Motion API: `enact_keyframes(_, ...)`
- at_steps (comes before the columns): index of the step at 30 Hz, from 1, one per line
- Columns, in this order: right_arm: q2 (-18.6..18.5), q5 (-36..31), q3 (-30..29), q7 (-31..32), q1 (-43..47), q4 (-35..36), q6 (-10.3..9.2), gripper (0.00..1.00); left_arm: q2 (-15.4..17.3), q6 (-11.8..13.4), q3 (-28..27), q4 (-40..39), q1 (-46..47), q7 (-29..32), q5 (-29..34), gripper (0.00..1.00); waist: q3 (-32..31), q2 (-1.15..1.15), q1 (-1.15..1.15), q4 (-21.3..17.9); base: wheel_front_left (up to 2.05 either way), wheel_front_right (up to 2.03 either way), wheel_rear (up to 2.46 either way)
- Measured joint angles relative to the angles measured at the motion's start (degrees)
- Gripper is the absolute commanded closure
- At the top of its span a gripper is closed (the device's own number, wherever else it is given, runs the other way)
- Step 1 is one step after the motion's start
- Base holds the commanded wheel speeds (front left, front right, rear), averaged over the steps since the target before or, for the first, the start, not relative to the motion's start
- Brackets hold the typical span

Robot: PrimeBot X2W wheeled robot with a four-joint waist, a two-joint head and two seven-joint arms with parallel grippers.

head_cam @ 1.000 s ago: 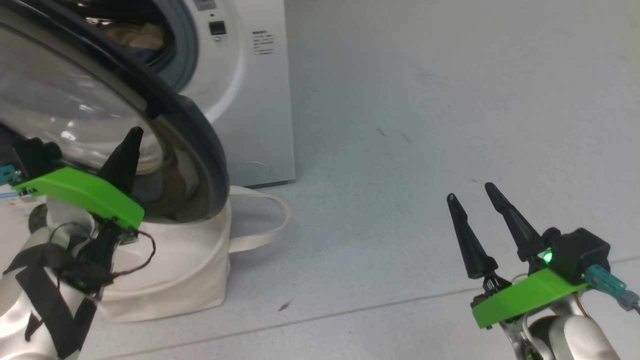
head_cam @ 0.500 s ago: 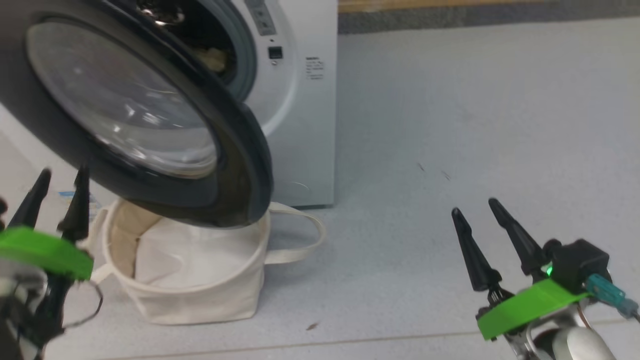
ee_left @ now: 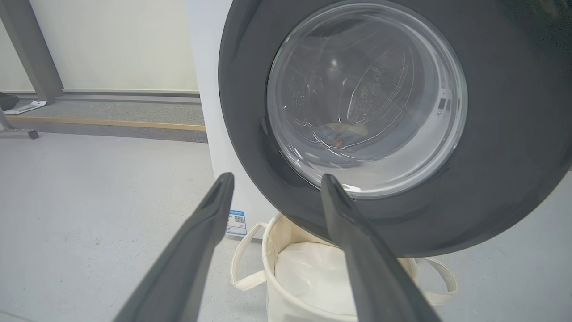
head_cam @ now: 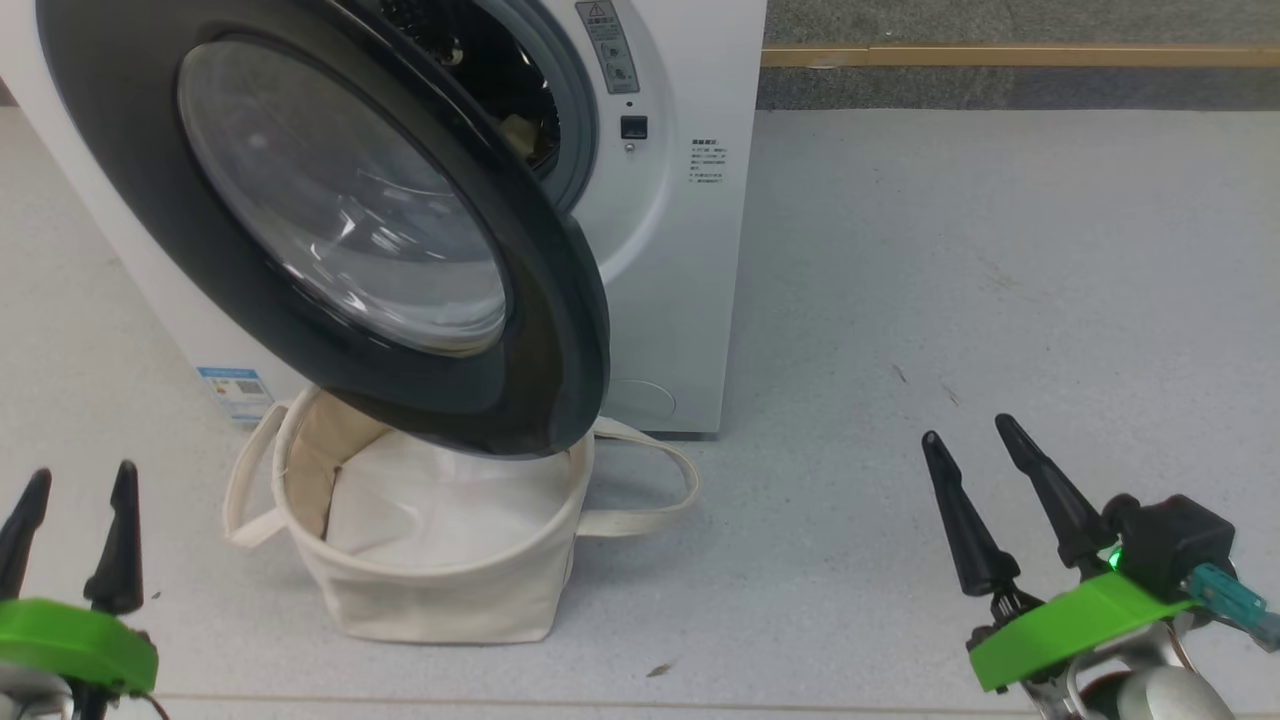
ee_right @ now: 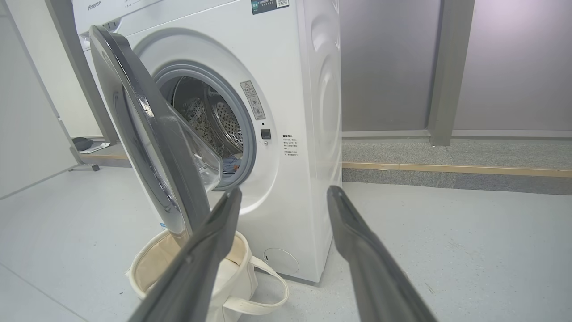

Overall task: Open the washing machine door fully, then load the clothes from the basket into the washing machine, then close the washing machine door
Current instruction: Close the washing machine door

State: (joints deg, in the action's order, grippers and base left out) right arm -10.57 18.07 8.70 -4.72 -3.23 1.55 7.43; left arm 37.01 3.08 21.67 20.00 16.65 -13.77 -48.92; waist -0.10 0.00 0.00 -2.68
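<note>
pale grey floor (head_cam: pixel 1000 250) with dark specks (head_cam: pixel 900 373); a wooden strip (head_cam: pixel 1010 55) along its far edge; a grey post (ee_right: pixel 449 67) beyond.

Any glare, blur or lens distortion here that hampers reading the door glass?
Head view: sharp, but white streaks of glare cross the washing machine door glass. Left wrist view: glass clearer, the clothes show faintly through it; near fingers look soft. Right wrist view: wide-angle lens tilts the sides of the washing machine; light even.

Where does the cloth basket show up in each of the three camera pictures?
Head view: basket lower left of centre.
Left wrist view: basket at bottom centre.
Right wrist view: basket at lower left.
Shared landmark: the black-rimmed door hanging just above it in every view.
</note>
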Motion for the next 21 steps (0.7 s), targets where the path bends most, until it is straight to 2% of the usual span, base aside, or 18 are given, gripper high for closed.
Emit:
enact_keyframes(3,0.1,0.2,0.0,-0.5,0.0,-0.4,0.00,0.00,0.0,-0.2,-0.7,-0.9,-2.0,-0.3,0.6,0.00,0.0,0.00,0.00,0.2,0.00,0.00,0.00)
enact_keyframes(8,0.9,0.2,-0.1,-1.3,0.0,-0.5,0.00,0.00,0.1,-2.1,-0.9,-3.9,-3.8,-0.4,2.0,0.00,0.0,0.00,0.00,0.0,0.00,0.00,0.00)
enact_keyframes(21,1.4,0.2,-0.2,-2.0,0.2,-0.9,0.00,0.00,1.1,-3.0,-1.6,-8.0,-7.4,-0.4,3.2,0.00,-0.1,0.00,0.00,0.0,0.00,0.00,0.00)
